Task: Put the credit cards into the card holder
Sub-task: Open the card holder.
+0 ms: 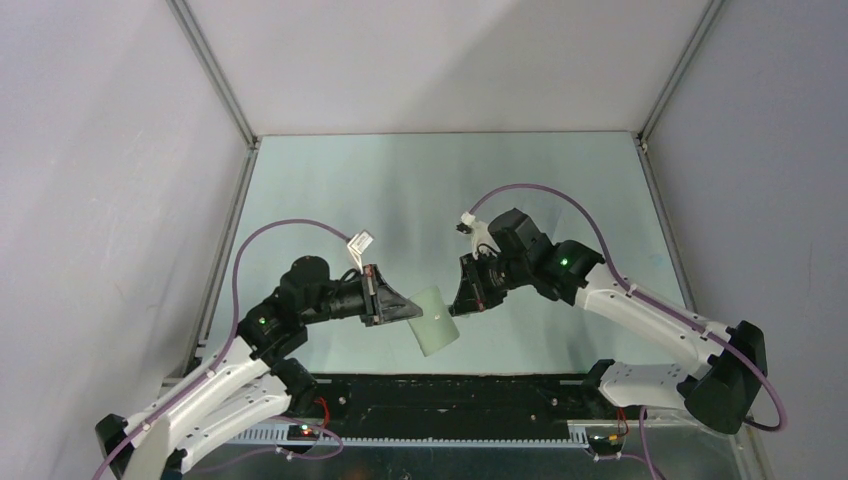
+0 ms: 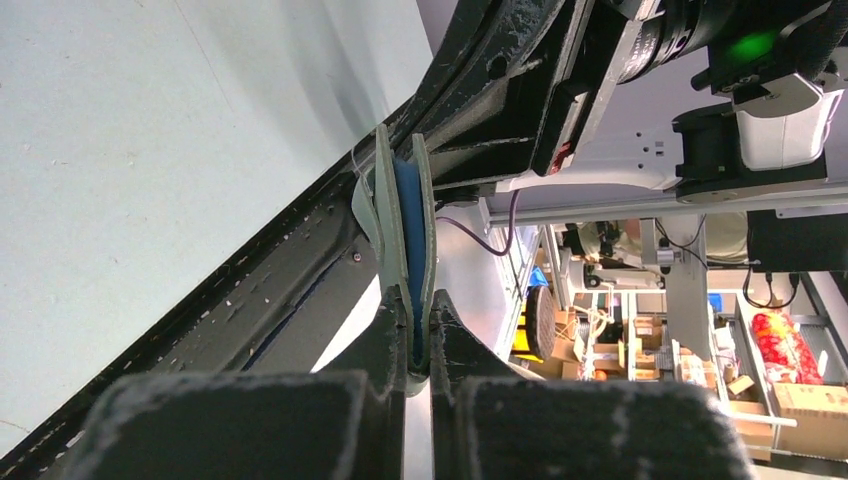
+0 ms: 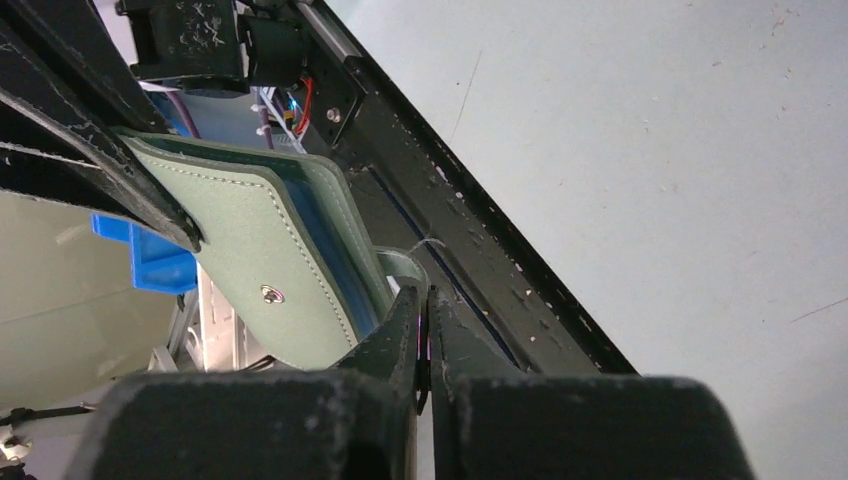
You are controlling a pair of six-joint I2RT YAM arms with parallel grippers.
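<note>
**Left pincer grips the card holder; no credit cards in view**

Closest to the lens in its own wrist view, our left pincer is clamped tight on the lower edge of the card holder. The holder stands edge-on between the fingers, grey-green outside, with a strip of blue lining showing in the narrow gap between its two leaves. From above, we see it held up off the surface, between the two arms.

Our right pincer is fully closed too, with its tips at the holder's opposite edge, near the stitched face with the snap stud. Whether a thin layer of the holder is nipped between them we cannot tell (the tips meet with almost no gap). Beyond them runs the black rail at the surface's near edge.

As for progress, we see no credit cards in any view, and none pokes out of the holder. Its leaves are barely parted and its pockets are hidden from us, so we cannot say whether cards already sit inside. If they do, we judge little remains. If not, the loading is all yet to do.
</note>
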